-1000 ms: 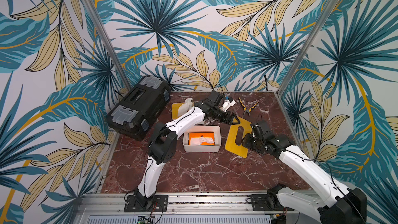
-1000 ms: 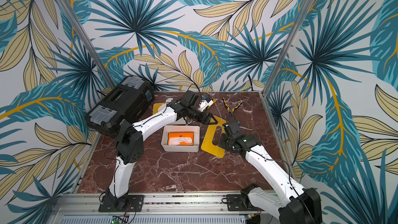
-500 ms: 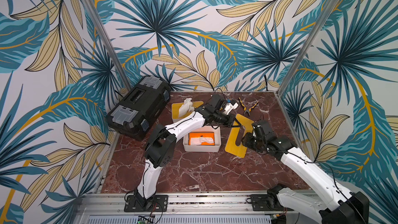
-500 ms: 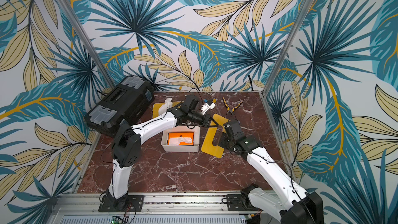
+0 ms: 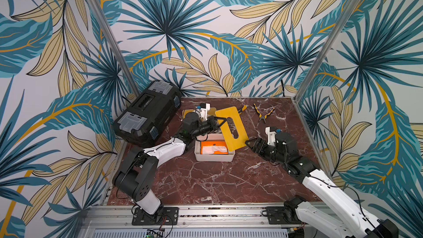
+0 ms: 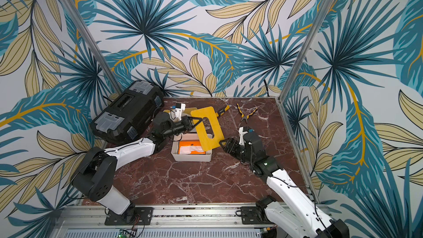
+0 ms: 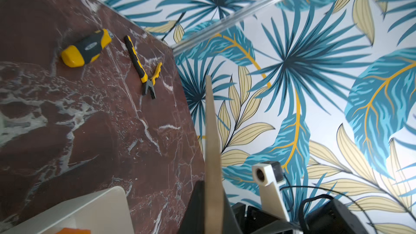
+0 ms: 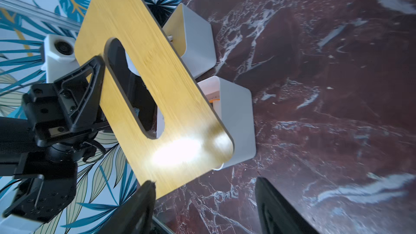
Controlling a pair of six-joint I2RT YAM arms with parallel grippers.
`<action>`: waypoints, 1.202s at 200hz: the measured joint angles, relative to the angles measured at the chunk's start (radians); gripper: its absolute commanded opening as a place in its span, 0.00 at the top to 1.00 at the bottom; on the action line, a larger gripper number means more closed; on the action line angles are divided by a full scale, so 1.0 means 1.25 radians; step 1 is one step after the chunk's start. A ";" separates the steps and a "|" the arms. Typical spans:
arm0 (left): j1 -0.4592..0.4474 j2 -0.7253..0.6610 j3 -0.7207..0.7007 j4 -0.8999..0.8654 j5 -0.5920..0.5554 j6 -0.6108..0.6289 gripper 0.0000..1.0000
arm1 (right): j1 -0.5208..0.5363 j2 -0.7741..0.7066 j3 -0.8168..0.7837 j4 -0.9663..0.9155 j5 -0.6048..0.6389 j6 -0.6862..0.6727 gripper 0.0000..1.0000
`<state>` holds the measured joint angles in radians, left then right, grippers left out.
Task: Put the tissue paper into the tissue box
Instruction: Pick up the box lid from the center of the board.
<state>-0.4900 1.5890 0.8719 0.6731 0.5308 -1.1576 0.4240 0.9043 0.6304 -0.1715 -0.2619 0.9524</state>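
Observation:
The white tissue box (image 5: pixel 214 157) (image 6: pixel 191 158) stands open mid-table. Inside it lies the orange pack of tissue paper (image 5: pixel 214 149) (image 6: pixel 190 149), with a white sheet showing on top. My left gripper (image 5: pixel 216 122) (image 6: pixel 191 121) (image 7: pixel 211 210) is shut on one edge of the yellow slotted lid (image 5: pixel 232 124) (image 6: pixel 207 125) (image 7: pixel 211 145) (image 8: pixel 153 86). The lid hangs tilted above the box's right end. My right gripper (image 5: pixel 251 144) (image 6: pixel 225 145) (image 8: pixel 207 208) stands open just right of the lid's lower corner, with nothing between its fingers.
A black toolbox (image 5: pixel 146 113) sits at the back left. Yellow-handled pliers (image 5: pixel 263 113) (image 7: pixel 144 70) and a yellow-black screwdriver (image 7: pixel 86 48) lie near the back wall. Another white container (image 8: pixel 193 41) stands behind the tissue box (image 8: pixel 234 113).
My left gripper shut on the lid and carried it up over the box. My right gripper opened, let go of the lid and rose a little.

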 measured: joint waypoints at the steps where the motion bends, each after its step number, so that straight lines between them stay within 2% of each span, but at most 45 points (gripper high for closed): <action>1: 0.000 -0.002 -0.004 0.004 -0.002 -0.002 1.00 | 0.001 0.001 -0.002 0.006 -0.002 0.003 0.21; 40: 0.002 -0.096 -0.167 0.157 -0.127 -0.104 1.00 | 0.095 0.050 -0.065 0.265 -0.004 0.071 0.19; 66: 0.002 -0.164 -0.231 0.197 -0.191 -0.136 1.00 | 0.147 0.087 -0.069 0.421 0.027 0.097 0.23; 133: 0.004 -0.309 -0.290 0.195 -0.285 -0.143 1.00 | 0.188 0.254 -0.070 0.728 0.047 0.202 0.54; 172: 0.005 -0.361 -0.307 0.155 -0.314 -0.133 1.00 | 0.206 0.278 -0.067 0.804 0.042 0.229 0.81; 188: 0.005 -0.375 -0.309 0.139 -0.327 -0.134 0.89 | 0.209 0.277 -0.056 0.804 0.035 0.237 0.90; 200: 0.007 -0.384 -0.309 0.127 -0.338 -0.137 0.78 | 0.210 0.272 -0.042 0.804 0.025 0.248 1.00; 219: 0.008 -0.405 -0.313 0.087 -0.350 -0.098 0.60 | 0.212 0.239 -0.004 0.735 0.017 0.224 1.00; 231: 0.008 -0.431 -0.313 0.046 -0.355 -0.053 0.45 | 0.205 0.213 0.017 0.645 0.017 0.196 1.00; 240: 0.008 -0.450 -0.313 0.005 -0.356 -0.022 0.39 | 0.199 0.194 0.041 0.573 0.015 0.171 1.00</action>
<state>-0.4801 1.0267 0.4805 0.6792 0.0860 -1.1854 0.6731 1.1469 0.6811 0.5446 -0.2432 1.1660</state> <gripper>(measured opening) 0.522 0.071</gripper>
